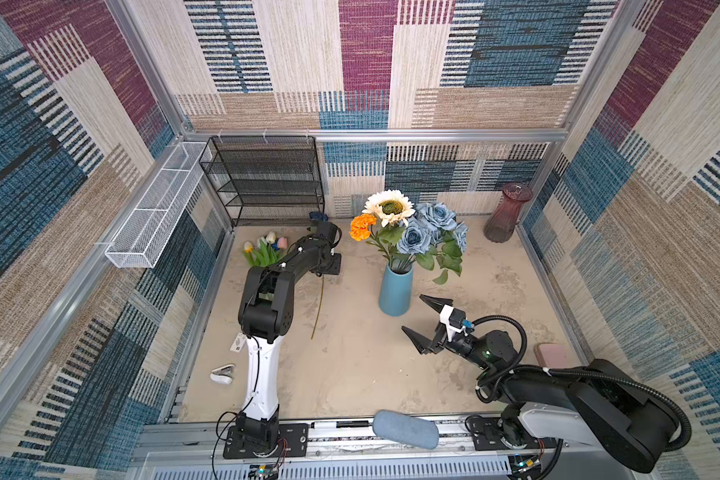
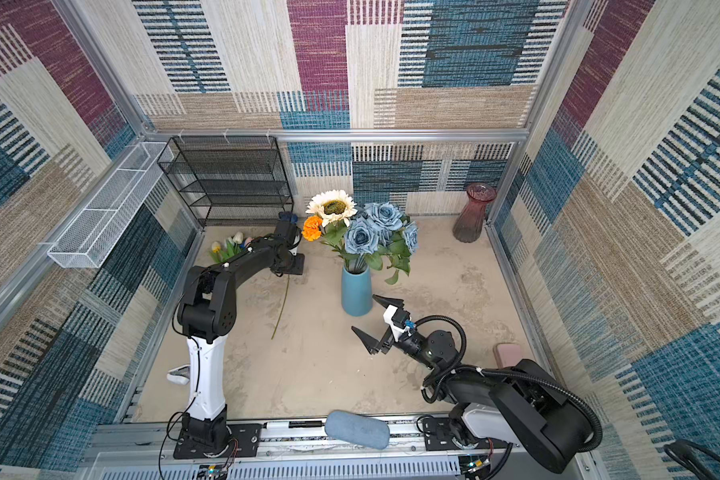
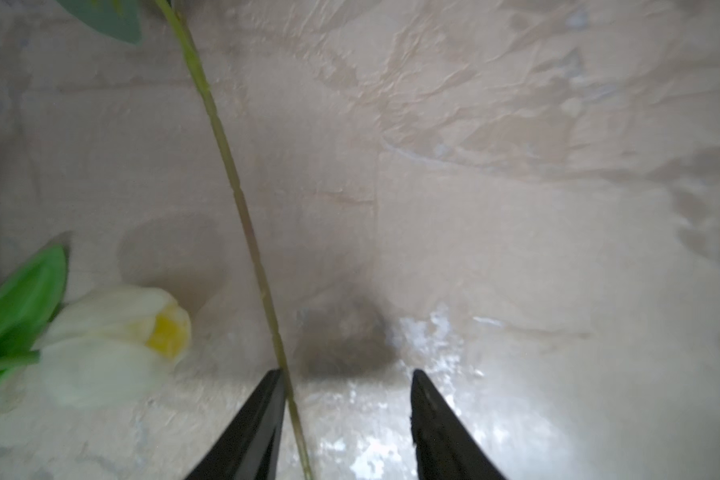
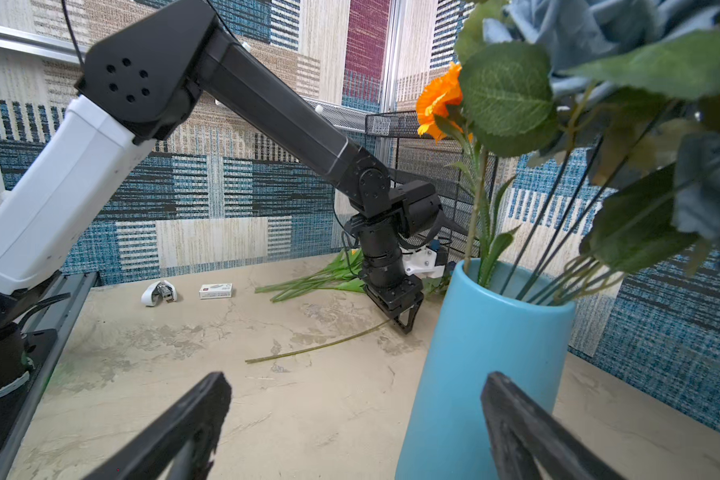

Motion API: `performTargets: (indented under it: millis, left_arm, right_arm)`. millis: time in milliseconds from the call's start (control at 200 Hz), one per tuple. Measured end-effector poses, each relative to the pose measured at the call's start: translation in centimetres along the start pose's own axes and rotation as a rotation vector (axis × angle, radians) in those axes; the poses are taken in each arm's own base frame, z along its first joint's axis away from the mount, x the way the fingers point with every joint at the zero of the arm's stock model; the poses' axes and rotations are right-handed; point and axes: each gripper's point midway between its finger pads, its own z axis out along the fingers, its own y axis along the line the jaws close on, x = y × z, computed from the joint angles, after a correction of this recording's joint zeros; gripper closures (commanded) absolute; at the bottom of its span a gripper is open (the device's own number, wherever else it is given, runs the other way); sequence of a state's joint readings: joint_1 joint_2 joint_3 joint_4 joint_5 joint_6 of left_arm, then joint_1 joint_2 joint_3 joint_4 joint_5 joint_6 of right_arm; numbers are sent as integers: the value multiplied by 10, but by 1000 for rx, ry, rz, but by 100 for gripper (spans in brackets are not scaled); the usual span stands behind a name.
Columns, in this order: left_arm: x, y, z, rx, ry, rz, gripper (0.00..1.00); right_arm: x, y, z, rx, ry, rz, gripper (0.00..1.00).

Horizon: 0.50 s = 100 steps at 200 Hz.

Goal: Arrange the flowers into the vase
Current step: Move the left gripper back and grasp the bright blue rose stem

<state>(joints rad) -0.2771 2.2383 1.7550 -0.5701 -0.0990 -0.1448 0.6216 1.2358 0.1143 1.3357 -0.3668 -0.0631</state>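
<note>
The blue vase stands mid-table holding a cream sunflower, an orange marigold and dusty-blue roses. A deep-blue rose lies on the table; its long stem runs toward the front. My left gripper points down at that stem, open, the stem lying against one finger and not clamped. Tulips lie in a bunch beside it, a white one close by. My right gripper hovers open and empty just right of the vase.
A reddish glass vase stands at the back right. A black mesh rack and a white wire basket line the back left. A white stapler, a blue-grey case and a pink item lie near the front.
</note>
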Motion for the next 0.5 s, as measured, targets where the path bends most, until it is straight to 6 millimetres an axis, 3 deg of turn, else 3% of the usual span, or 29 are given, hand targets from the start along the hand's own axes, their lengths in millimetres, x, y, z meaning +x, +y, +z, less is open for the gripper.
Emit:
performTargets:
  millis: [250,501]
  left_arm:
    - [-8,11,10,-48,55,-4,49]
    - [-8,14,14,-30,81,-14,73]
  right_arm:
    - [-9,0,-1,1,-23,-12,2]
    - [-17,-1,-4,13,-45,-38,2]
